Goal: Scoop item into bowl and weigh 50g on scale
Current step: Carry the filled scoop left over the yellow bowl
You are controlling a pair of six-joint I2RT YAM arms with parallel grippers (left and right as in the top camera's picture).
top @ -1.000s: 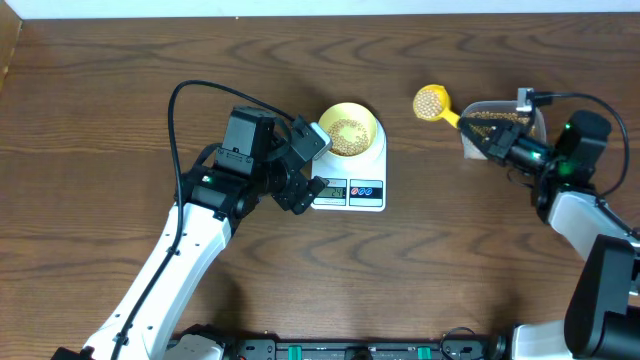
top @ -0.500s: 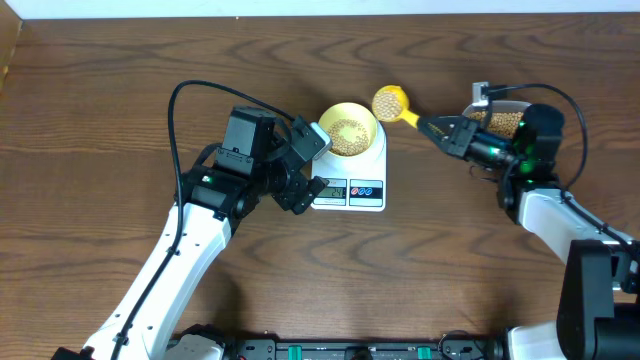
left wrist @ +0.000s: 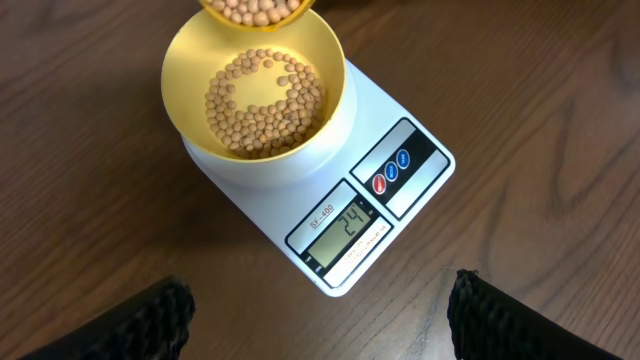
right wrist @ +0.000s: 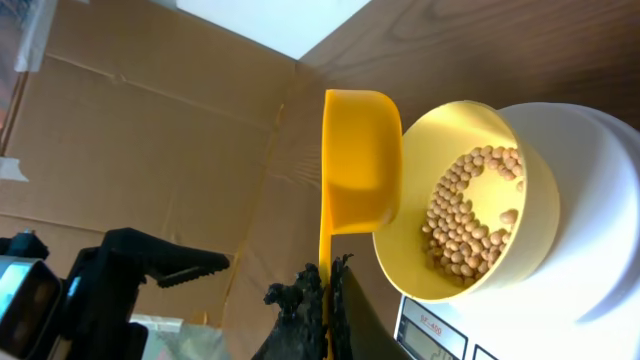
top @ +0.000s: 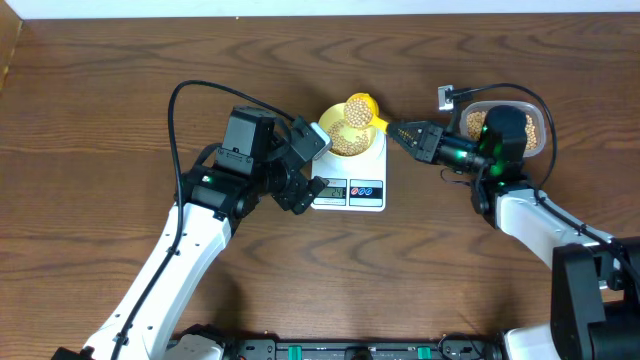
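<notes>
Black hand [top: 393, 127] holds scoop [top: 361, 108] over bowl [left wrist: 190, 62].

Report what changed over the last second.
The right claw, shut on the yellow scoop, swung it, full of beans, left from near the clear tub to above the rim of the bowl on the scale. Nothing was grabbed or released. The open left claw, bowl and scale stayed put.

Overhead looks straight down on the brown wooden counter [top: 100, 90] from afar. Left wrist looks down closely on the white square digital scale [left wrist: 400, 200]; right wrist, rolled sideways, closely faces the small round yellow bowl [right wrist: 530, 180]. All three share both.
</notes>
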